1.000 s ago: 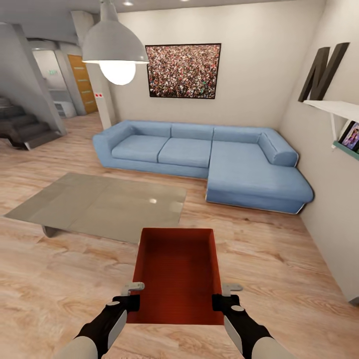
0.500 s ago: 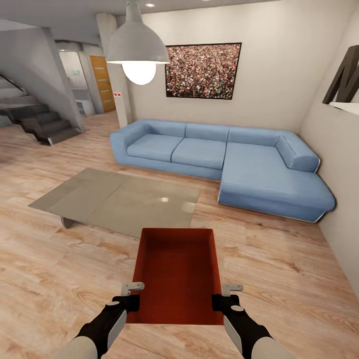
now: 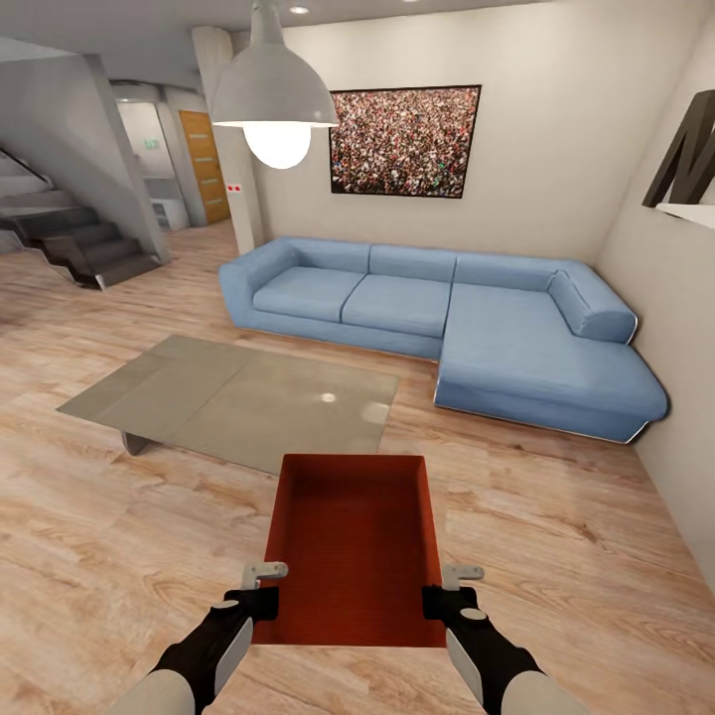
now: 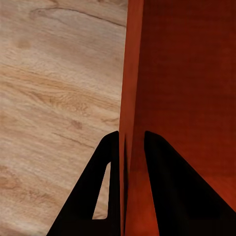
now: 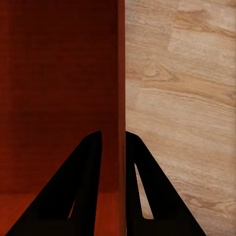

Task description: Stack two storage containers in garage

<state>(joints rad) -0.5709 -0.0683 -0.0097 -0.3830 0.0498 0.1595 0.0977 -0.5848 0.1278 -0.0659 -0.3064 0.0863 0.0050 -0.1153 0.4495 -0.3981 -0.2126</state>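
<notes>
Container [image 3: 353, 541] walls between both jaws

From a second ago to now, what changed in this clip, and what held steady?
The whole head view shifted rightward early on, sofa and table alike: the camera turned left, not the furniture. In the last half second nothing visibly changed. The storage container stays clamped by its side walls between the left end effector and right end effector.

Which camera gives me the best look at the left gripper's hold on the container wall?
The left wrist view: left gripper fingers straddle the storage container wall. The head view shows that gripper small at the bin's side; the right wrist view shows the opposite wall.
</notes>
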